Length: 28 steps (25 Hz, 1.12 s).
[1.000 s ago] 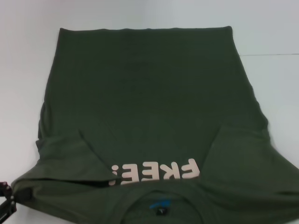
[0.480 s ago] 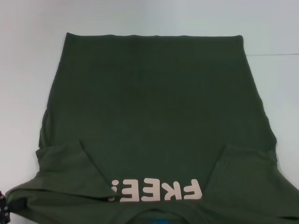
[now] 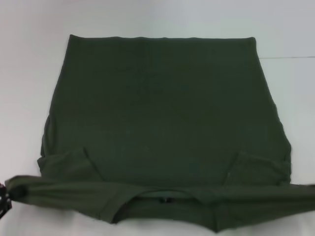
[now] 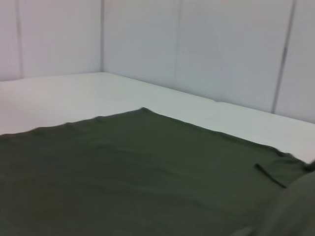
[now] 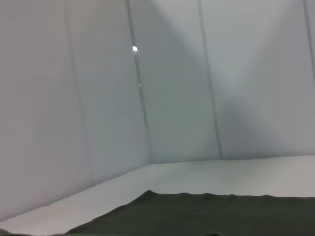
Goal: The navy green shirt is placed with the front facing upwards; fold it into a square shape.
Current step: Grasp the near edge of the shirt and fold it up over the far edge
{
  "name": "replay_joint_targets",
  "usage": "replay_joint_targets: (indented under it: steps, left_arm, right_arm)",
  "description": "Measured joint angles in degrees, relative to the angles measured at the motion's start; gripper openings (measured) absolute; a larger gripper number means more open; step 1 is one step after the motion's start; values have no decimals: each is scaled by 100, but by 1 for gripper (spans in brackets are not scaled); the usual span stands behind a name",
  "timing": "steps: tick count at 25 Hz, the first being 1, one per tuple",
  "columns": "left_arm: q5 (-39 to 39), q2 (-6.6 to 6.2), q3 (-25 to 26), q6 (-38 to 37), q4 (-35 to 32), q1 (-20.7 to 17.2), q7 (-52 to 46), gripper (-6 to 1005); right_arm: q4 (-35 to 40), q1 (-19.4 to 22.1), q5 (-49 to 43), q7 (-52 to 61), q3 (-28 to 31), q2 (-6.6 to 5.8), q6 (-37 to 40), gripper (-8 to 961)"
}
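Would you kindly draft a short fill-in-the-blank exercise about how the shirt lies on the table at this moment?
1. The navy green shirt lies on a table whose colour is ____.
2. In the head view, the shirt's near edge, where the collar is, is lifted and folded over toward the ____ edge.
3. The cream chest lettering is now ____ by the folded-over cloth.
4. Only the ____ hand shows in the head view, at the shirt's near corner.

Missing words: white; far; hidden; left
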<state>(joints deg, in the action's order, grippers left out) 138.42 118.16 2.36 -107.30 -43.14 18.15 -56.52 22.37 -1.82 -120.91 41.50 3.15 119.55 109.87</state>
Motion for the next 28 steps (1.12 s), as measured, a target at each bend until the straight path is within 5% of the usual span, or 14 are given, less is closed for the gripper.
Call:
replay_joint_targets:
  steps: [12,22,28]
  left_arm:
    - [-614,-21,174,1131,680,360,-248,64]
    - [-974,23,107,3164,1528,1388,-132,63]
    - [-1196,30,94,3685,1668,1751,-117,65]
  right_arm:
    - [45,-952,0,681,114,22,-929,41]
    - [37,-2060,240,1428,113,13,-2279,41]
    - [-46,-2535,247,1749,79,12,-3213,41]
